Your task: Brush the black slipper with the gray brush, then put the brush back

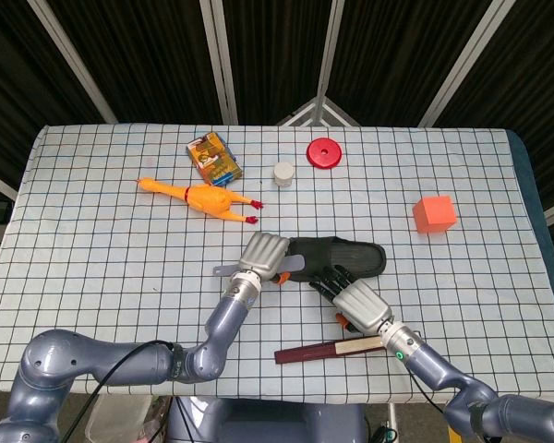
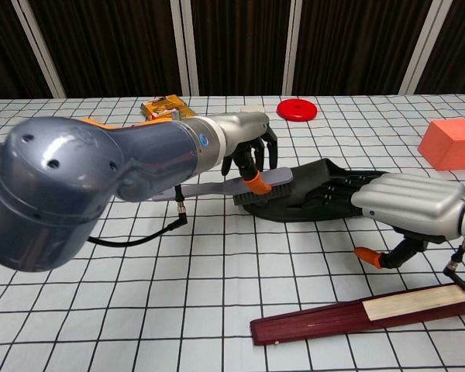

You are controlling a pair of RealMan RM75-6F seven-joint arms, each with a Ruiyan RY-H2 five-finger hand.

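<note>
The black slipper [image 1: 351, 254] [image 2: 325, 194] lies on the checked cloth at centre right. My left hand [image 1: 263, 254] [image 2: 244, 151] grips the gray brush [image 1: 295, 265] [image 2: 252, 184] at the slipper's left end, its bristles down at the toe. Its gray handle [image 1: 223, 271] [image 2: 167, 194] sticks out to the left. My right hand [image 1: 360, 302] [image 2: 407, 203] lies on the slipper's near side, black fingers [image 1: 332, 278] [image 2: 337, 190] pressing on it and holding it in place.
A closed dark-red fan [image 1: 328, 350] [image 2: 356, 316] lies just in front of my right hand. A rubber chicken [image 1: 203, 197], card box [image 1: 213, 157], white cap [image 1: 283, 173], red disc [image 1: 323, 152] and orange cube [image 1: 434, 214] [image 2: 449, 143] sit further back.
</note>
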